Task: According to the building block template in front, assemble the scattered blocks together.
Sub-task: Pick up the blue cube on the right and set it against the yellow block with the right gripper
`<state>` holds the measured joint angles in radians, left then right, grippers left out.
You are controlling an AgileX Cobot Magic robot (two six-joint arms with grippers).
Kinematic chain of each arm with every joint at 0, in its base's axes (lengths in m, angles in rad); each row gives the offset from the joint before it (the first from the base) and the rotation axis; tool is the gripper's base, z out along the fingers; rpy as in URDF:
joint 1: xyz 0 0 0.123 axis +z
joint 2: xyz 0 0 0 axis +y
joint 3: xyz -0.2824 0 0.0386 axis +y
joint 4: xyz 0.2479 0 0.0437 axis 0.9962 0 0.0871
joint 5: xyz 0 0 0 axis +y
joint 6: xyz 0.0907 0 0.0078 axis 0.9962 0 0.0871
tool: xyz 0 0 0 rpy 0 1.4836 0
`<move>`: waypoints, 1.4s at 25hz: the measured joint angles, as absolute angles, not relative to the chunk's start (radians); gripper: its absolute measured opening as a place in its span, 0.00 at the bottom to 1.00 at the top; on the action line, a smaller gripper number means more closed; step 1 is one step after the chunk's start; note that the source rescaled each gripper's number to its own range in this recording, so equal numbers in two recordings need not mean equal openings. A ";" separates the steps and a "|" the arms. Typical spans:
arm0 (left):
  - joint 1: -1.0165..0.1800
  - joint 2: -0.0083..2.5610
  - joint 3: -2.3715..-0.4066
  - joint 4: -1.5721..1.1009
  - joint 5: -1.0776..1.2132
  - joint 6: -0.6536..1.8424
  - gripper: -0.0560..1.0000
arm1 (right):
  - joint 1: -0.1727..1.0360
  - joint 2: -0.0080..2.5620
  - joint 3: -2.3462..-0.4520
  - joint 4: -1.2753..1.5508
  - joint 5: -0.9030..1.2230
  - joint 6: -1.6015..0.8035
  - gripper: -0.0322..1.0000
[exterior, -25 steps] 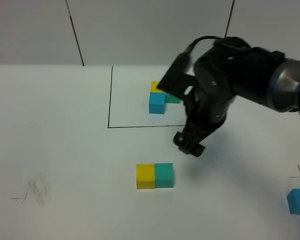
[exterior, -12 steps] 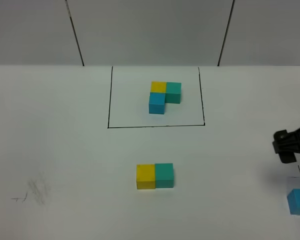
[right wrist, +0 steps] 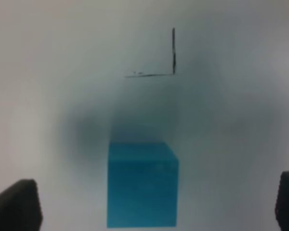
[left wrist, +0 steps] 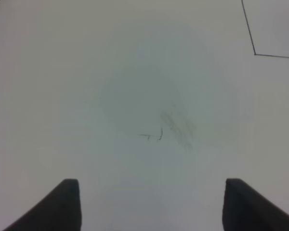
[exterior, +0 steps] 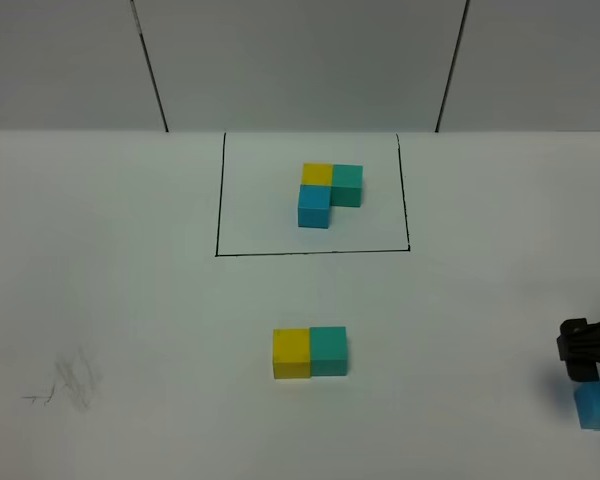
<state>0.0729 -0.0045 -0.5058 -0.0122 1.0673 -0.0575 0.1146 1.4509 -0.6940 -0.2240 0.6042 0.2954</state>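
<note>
The building block template (exterior: pixel 317 190) is an L of yellow, teal-green and sky-blue cubes inside a thin black rectangle at the back centre. In front of it, a yellow scattered block (exterior: pixel 291 353) and a teal-green one (exterior: pixel 329 350) sit side by side, touching. The sky-blue block (exterior: pixel 598 407) lies at the far right edge. My right gripper (exterior: pixel 588 350) hovers just behind and above it. In the right wrist view the right gripper (right wrist: pixel 151 204) is open, with the sky-blue block (right wrist: pixel 142 185) lying between its wide-spread fingers. My left gripper (left wrist: pixel 151 207) is partly open over bare table.
A faint pencil smudge (exterior: pixel 72 382) marks the table at front left, and the left wrist view shows the same smudge (left wrist: pixel 176 127). A small black corner mark (right wrist: pixel 172 53) is drawn on the table beyond the sky-blue block. A grey wall runs along the back.
My right arm has swung from in front of the template to the far right edge and come down toward the sky-blue block. The blocks have not moved.
</note>
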 joint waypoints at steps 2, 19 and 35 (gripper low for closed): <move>0.073 -0.005 -0.506 -0.012 1.067 -0.059 0.41 | 0.115 1.457 -0.666 -0.223 0.573 0.295 1.00; 0.073 -0.005 -0.506 -0.012 1.067 -0.059 0.41 | 0.094 1.632 -0.631 -0.177 0.487 0.274 0.88; 0.073 -0.005 -0.506 -0.012 1.067 -0.059 0.41 | 0.095 1.622 -0.630 -0.122 0.463 0.212 0.05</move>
<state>0.0729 -0.0045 -0.5058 -0.0122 1.0673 -0.0587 0.0951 1.6216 -0.6300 -0.1220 0.4627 0.2124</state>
